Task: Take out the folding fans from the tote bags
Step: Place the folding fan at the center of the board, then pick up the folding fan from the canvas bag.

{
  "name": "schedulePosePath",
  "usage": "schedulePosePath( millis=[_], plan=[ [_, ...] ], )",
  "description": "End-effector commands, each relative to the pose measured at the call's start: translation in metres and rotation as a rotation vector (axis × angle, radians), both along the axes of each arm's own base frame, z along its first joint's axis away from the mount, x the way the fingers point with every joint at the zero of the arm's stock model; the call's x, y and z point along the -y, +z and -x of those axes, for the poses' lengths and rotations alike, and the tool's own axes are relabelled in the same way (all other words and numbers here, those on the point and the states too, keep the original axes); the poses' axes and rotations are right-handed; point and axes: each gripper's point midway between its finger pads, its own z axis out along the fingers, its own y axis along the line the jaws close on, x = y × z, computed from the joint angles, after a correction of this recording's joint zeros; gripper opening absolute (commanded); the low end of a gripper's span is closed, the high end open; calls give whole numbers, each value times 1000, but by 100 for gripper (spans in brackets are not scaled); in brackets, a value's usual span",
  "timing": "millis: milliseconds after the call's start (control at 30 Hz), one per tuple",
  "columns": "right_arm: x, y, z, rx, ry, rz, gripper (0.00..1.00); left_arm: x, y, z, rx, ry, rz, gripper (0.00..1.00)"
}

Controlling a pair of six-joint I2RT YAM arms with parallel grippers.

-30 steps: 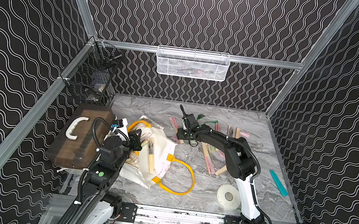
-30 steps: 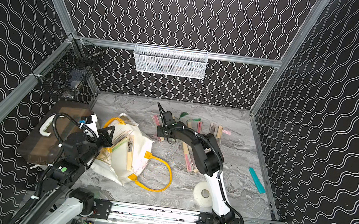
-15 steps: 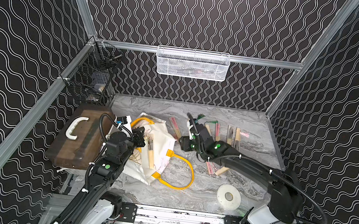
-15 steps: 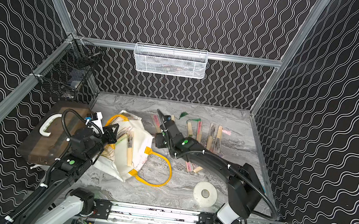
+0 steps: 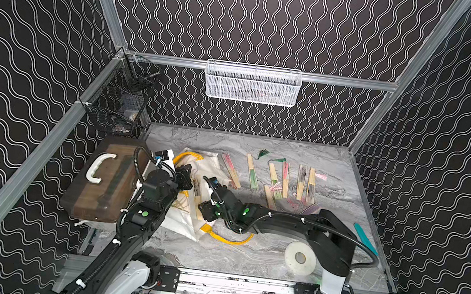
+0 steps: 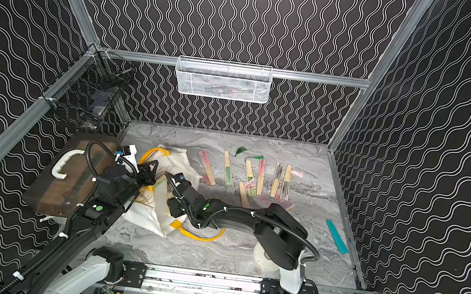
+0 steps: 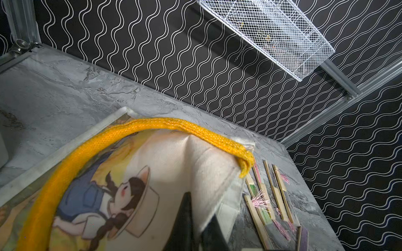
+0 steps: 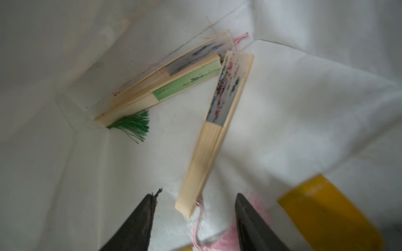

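Your right hand [image 8: 196, 193] hung released, one finger on each side of the near end of a fan [image 8: 217, 121] inside the bag [image 8: 304, 108]. Two more fans [image 8: 174, 87] lay just beyond. Your left hand [image 7: 199, 208] was clenched on the bag's edge. Other fans [image 5: 285, 178] lay farther out on the worktop [image 5: 245, 259].

In both top views the counter [image 5: 245, 259] lies bare along the lower centre and in a strip at upper centre. The brown-lidded box [image 5: 108, 181] blocks the left, laid-out folding fans [image 5: 301, 181] fill the centre, tape roll [image 5: 293, 261] and teal bar [image 5: 359, 231] crowd the lower right. Inside the tote bag [image 8: 304, 97], canvas walls close round three more folding fans [image 8: 217, 130]; room beside them seems tight, though blurred.
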Motion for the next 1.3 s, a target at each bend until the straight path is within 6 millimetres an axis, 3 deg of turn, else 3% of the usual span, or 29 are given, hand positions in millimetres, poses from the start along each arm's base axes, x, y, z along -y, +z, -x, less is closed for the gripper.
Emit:
schedulePosePath(
  millis=[0,133,433,667,767,900,1000,1267],
  plan=[
    [-11,-13,-8,15,-6,2,63,3,8,-2,38,-10,33,0],
    [-20,-44,-10,-4,3,40,70,4,8,-1,46,-16,44,0],
    [-29,-74,-18,32,16,104,75,11,1,0,36,-51,84,0],
    [-26,-110,-39,99,-37,269,70,12,3,4,40,-58,93,0],
    [-24,-120,-40,88,-40,299,59,10,6,5,44,-51,78,0],
    [-21,-111,-38,89,-40,285,40,5,4,5,35,-26,59,0],
    [-15,-97,-38,100,-55,274,33,2,0,4,24,-5,50,0],
    [9,-37,-32,138,-86,230,18,-3,-7,-4,-9,27,35,0]
  ],
)
